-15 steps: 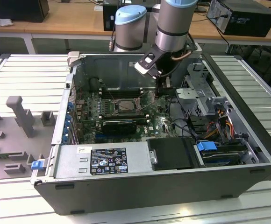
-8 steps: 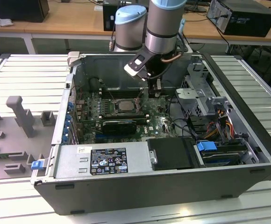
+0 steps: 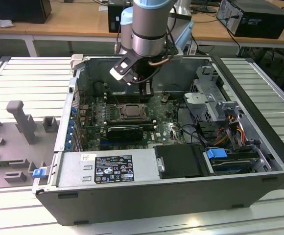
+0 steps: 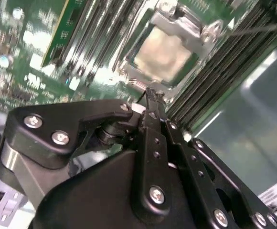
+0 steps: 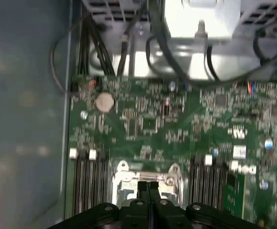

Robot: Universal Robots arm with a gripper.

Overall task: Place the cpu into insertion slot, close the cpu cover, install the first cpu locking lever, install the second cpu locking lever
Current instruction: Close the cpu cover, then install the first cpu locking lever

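Note:
The pale square cpu [image 4: 163, 53] lies in the insertion slot [image 3: 118, 112] on the green motherboard [image 3: 166, 129]. The silvery cpu cover [image 4: 184, 24] lies flat around it, leaving the chip visible through its cut-out. My gripper [image 3: 147, 91] hangs just above the socket's edge, on the exterior view's right side of it. Both wrist views show its black fingers [image 5: 143, 188] pressed together with nothing between them, their tips [image 4: 150, 95] just off the cover's rim [image 5: 124, 177]. I cannot make out how the locking levers stand.
Long black memory slots [image 5: 88, 186] flank the socket on both sides. A black module [image 3: 125, 131] sits in front of it. A metal drive cage [image 3: 213, 98], loose cables [image 3: 230, 132] and the power supply [image 3: 107, 166] crowd the case, and its walls close in all around.

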